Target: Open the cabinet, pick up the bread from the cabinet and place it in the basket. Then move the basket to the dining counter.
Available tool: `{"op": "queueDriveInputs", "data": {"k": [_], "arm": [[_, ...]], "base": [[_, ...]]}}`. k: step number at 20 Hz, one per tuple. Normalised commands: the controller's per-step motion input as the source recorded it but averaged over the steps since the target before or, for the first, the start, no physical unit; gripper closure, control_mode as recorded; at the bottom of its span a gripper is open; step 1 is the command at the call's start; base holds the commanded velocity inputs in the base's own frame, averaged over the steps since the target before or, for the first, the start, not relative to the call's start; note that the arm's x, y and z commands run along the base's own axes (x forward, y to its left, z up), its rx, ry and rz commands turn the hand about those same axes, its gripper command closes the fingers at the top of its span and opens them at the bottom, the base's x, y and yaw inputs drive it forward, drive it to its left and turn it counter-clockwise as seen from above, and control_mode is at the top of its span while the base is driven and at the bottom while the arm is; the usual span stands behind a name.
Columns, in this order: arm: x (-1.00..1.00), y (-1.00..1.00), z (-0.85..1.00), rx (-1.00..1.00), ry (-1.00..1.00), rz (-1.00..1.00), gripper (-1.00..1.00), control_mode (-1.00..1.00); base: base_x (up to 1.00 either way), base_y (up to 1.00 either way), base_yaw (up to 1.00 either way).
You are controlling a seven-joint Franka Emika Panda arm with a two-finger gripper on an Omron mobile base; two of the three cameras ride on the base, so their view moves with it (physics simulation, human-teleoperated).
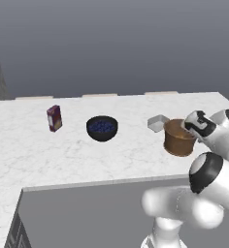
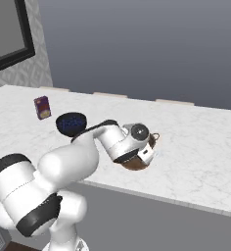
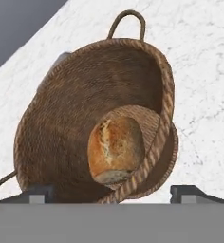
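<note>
One basket point(image 3: 76, 104) | one bread point(image 3: 116, 149) inside | one blueberry bowl point(image 1: 102, 128) | one box point(image 1: 54, 118) | fingers point(image 3: 35, 193) spread, grasping nothing

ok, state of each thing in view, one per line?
basket: on the dining counter, bread inside
bread: lying in the basket's bottom
gripper: open, fingers on either side of the basket's near rim
blueberry bowl: upright, full
small box: standing upright
</note>
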Motion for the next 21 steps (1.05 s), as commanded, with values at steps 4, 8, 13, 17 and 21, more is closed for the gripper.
{"op": "queueDriveInputs", "data": {"k": [4,8,13,17,21], "arm": [[-0.87,0.29,0.68,-0.19,-0.03,0.0,-1.0,-1.0],[-0.89,0.32,0.67,-0.14,0.0,0.0,-1.0,-1.0],[-0.76,0.88,0.81,-0.02,-0.06,0.01,-1.0,-1.0],[-0.75,0.99,0.98,0.0,-0.09,0.06,-1.0,-1.0],[-0.76,0.87,1.0,0.0,-0.09,0.15,-1.0,-1.0]], "base": [[0.0,0.0,0.0],[0.0,0.0,0.0],[0.0,0.0,0.0],[0.0,0.0,0.0],[0.0,0.0,0.0]]}}
